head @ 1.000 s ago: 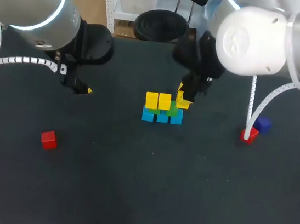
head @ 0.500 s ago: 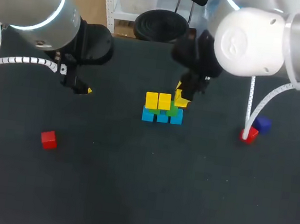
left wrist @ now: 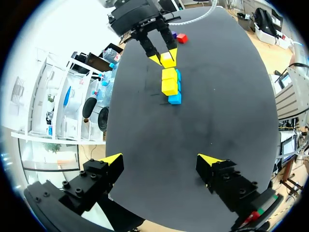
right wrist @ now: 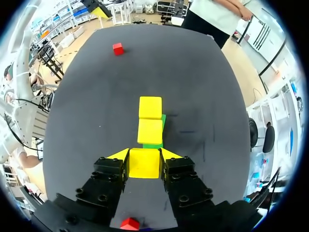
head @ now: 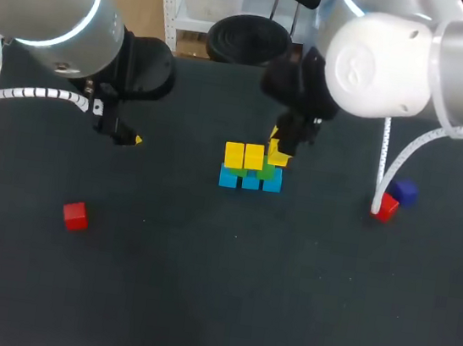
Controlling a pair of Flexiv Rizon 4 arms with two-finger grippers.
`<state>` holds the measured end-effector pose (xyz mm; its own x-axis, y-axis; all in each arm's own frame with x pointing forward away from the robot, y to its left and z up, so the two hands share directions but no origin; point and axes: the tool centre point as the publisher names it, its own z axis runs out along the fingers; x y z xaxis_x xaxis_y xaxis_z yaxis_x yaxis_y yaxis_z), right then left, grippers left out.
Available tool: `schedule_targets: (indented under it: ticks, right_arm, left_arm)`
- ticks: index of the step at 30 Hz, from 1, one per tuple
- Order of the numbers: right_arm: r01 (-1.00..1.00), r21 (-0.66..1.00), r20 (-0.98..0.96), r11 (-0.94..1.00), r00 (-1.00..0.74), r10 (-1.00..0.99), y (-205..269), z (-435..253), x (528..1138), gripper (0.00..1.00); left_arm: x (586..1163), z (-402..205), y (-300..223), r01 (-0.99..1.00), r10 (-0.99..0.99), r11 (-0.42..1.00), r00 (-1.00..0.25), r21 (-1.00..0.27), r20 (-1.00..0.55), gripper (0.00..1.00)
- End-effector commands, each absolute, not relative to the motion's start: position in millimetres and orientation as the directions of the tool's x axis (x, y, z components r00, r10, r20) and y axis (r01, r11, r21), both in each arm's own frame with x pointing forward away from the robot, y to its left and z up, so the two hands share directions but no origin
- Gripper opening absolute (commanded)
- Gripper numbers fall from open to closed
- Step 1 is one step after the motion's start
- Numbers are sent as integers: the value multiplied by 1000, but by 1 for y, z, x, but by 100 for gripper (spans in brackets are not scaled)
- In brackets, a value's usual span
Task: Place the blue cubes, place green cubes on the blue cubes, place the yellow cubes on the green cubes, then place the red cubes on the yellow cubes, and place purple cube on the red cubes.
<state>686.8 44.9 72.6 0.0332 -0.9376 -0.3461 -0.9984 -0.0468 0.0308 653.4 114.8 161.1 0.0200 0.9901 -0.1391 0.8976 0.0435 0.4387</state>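
Yellow between the fingers of my right gripper: both pads are pressed on opposite flat sides of the third yellow cube, with the jaws only as wide as the block. It hangs at the open end of the row, over the one green cube that has no cap yet, in line with the two placed yellow cubes. I can't tell whether its underside already touches the green. From the head view the stack sits mid-worktop, with the blue cubes along the bottom. I'd judge this block light, rigid and smooth-faced, so a hold on the middle of two parallel sides is the right one. A corner grip would let it twist or slip. The pile below looks loose, so any sideways nudge on release could shove its neighbours. My left gripper is spread wide with nothing in it, hovering over bare worktop well left of the stack. One red cube lies far left. Over on the right, the other red cube sits just beside the purple cube.
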Motion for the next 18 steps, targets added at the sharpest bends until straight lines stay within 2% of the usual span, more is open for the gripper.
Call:
schedule_targets:
  ticks: [1,18]
  right_arm:
    - [-998,33,-345,-48,34,-938,46,71,689,0]
    - [-998,45,-339,-47,29,-940,48,64,690,0]
  left_arm:
    - [654,161,114,897,991,45,17,439,-136,100]
    - [654,161,114,897,991,45,17,439,-136,100]
